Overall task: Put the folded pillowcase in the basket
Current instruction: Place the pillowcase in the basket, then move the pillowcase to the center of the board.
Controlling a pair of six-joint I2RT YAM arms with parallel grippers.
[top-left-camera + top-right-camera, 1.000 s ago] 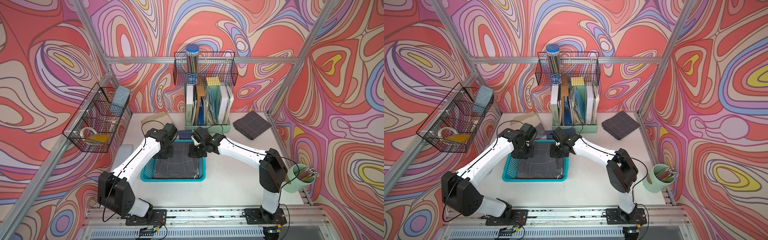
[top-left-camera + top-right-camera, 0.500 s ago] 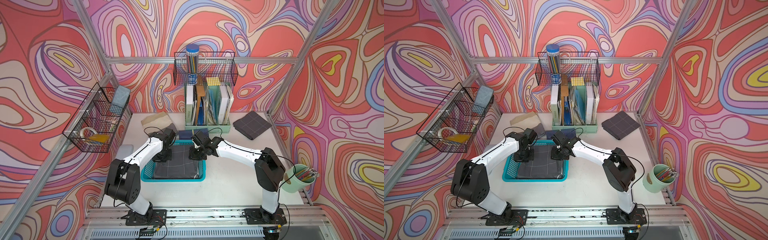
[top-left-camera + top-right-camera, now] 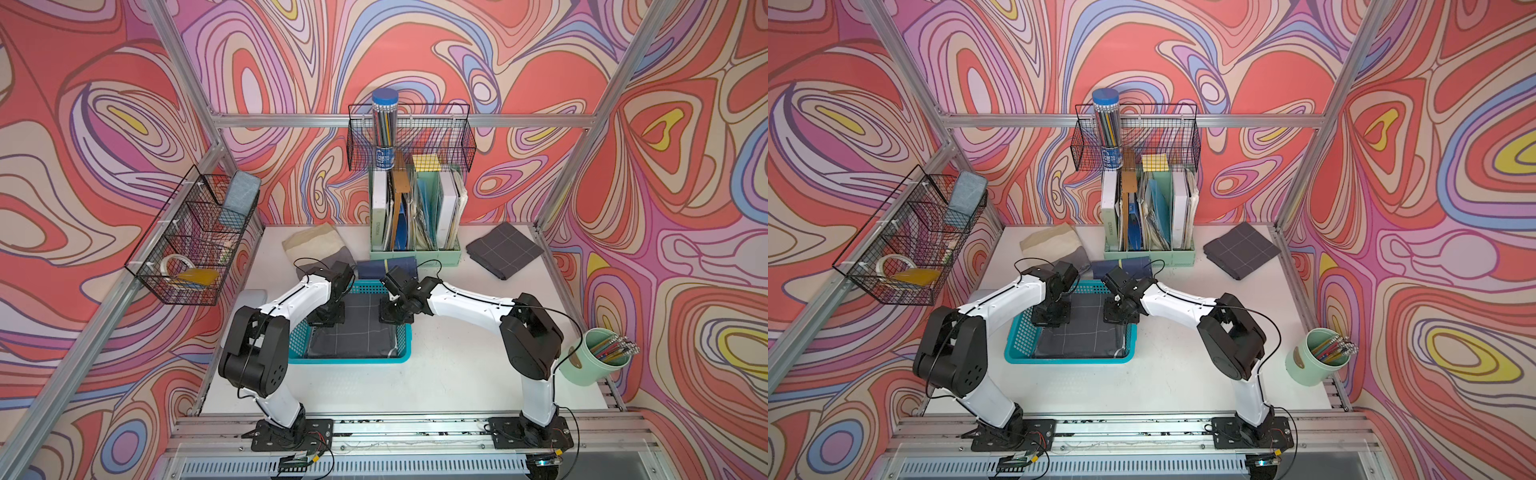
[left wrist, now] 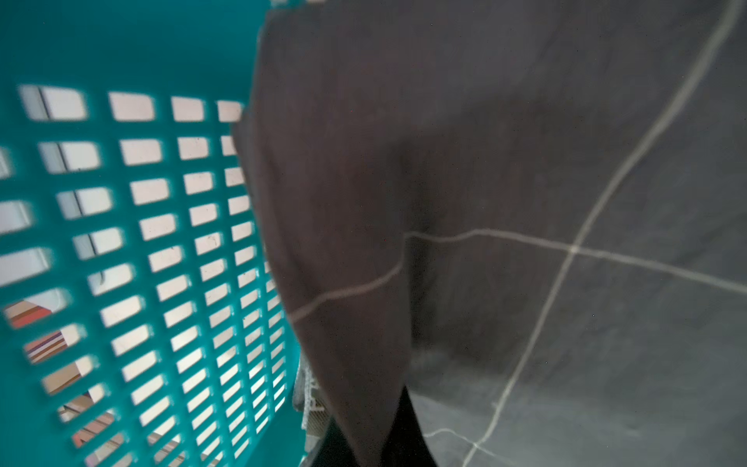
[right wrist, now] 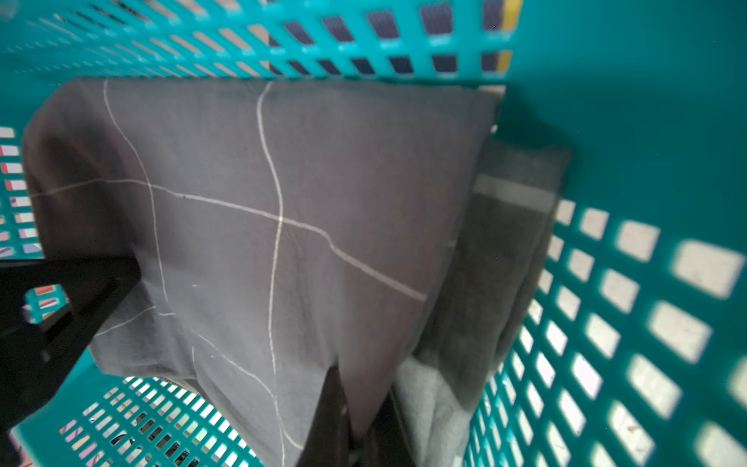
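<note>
Judged soft, light and floppy, the folded grey pillowcase (image 3: 360, 333) is held inside the turquoise basket (image 3: 349, 359), its left and right edges clamped by the left tool (image 3: 328, 316) and the right tool (image 3: 395, 316).

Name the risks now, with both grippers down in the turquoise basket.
1. The left gripper and the right gripper both pinch the pillowcase; rising before they open could haul it out of the basket.
2. It drapes tented over a grey cloth beneath; released so, it may land rumpled or unfolded.
</note>
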